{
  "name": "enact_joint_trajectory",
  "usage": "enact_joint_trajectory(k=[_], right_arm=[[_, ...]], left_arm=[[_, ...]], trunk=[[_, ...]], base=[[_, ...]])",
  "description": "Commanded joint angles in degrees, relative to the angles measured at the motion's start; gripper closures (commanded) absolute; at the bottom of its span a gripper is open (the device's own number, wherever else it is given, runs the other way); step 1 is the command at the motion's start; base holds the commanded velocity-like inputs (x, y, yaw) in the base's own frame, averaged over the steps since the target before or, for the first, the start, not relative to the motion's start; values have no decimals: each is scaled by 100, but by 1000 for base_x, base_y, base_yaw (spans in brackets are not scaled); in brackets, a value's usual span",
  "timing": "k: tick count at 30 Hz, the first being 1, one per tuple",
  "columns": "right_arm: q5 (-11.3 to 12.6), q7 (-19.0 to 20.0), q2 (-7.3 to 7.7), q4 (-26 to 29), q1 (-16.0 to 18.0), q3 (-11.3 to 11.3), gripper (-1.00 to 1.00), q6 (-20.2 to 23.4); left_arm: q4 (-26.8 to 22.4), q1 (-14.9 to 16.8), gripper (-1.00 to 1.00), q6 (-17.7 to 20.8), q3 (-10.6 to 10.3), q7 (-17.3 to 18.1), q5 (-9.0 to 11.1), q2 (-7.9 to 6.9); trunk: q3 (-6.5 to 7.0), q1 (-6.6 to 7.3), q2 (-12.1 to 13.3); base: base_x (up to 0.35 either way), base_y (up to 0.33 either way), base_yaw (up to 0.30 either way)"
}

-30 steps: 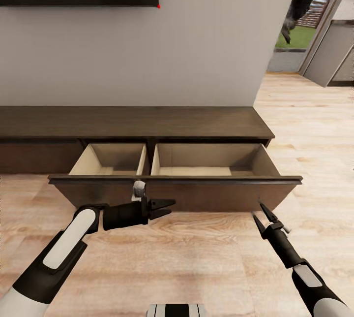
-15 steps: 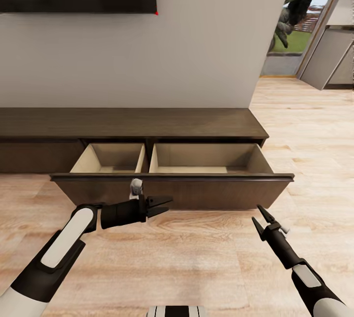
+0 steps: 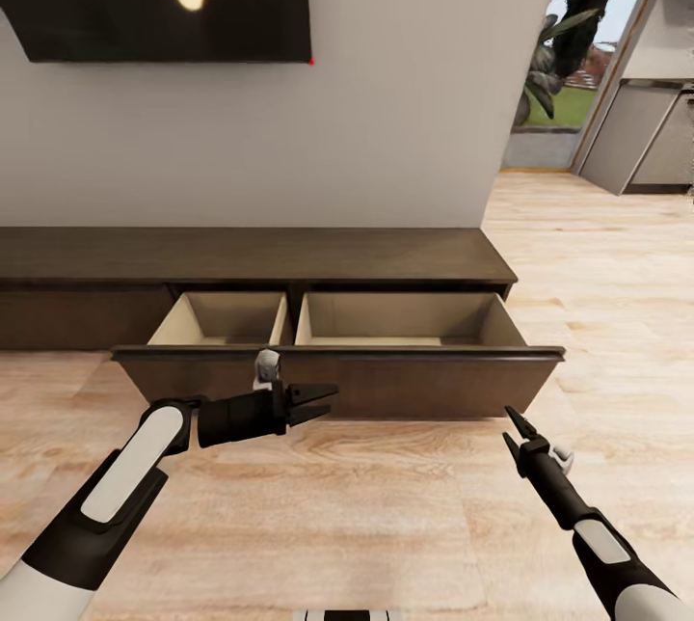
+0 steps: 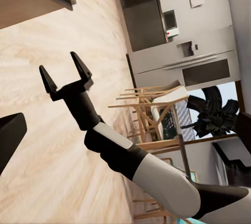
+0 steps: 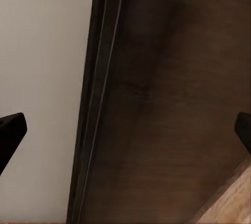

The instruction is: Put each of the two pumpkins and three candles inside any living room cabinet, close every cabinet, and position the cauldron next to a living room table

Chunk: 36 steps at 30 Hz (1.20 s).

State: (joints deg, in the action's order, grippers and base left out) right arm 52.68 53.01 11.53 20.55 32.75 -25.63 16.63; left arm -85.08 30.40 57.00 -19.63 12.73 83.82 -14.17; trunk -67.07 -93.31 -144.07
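Pale plank floor runs under both my arms. Nearest me, the left pincer lies sideways with jaws spread, empty, its tips just short of the drawer front. The right pincer, also spread and empty, points up at that front's right end. Beyond, the cabinet runs long along the wall, its drawer pulled out toward me, both compartments bare. I judge the left arm nearer for a push shut. No pumpkins or candles here.
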Motion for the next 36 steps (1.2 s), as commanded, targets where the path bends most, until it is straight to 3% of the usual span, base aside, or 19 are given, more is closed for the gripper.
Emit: enact_joint_trajectory(k=[1,20,30,36], right_arm=[[37,5,3,-12,3,-9,-100,52],[33,17,-2,-69,-23,-12,-100,45],[41,-23,-9,-83,-23,-5,-100,26],[41,-74,-9,-78,-23,9,-100,6]], left_arm=[[5,8,-100,2,-5,54,-50,-5],[9,20,-100,4,-14,51,-68,11],[9,20,-100,4,-14,45,-68,11],[3,22,-100,4,-14,45,-74,11]], trunk=[[18,4,0],[439,53,25],[661,78,39],[794,94,47]], base=[[-8,0,0],[-55,24,0],[-268,56,0],[-55,4,0]])
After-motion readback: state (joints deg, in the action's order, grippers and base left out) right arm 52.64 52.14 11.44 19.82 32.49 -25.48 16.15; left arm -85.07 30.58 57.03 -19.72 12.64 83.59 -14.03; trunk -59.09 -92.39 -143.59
